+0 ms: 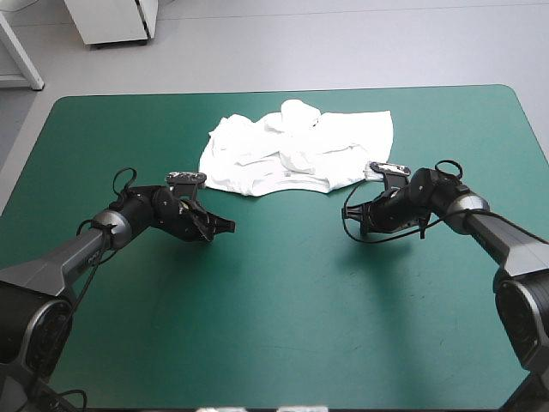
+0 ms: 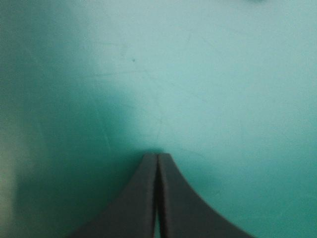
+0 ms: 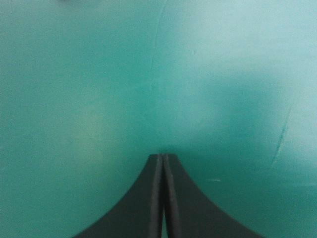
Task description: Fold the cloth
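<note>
In the upper middle, T-shirt crumpled on the teal-green cover. Left and right of centre, left gripper and right gripper both pinched together, empty. Risks grabbing several layers at once in such tangled folds.

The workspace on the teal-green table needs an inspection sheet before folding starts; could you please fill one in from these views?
Surface: teal-green cover, bare over its near half, with faint scuff lines in the wrist views.
Job's things: T-shirt, white, a crumpled and partly spread heap on the far half of the table near its middle; nothing holds it.
Clutter: nothing seen.
Grippers: left gripper shut and empty over bare cover on the near side of the T-shirt; right gripper the same, close to the T-shirt's near right corner.
Cables: nothing seen beyond the arms' own.
Surroundings: two white things at the table's near edge.
</note>
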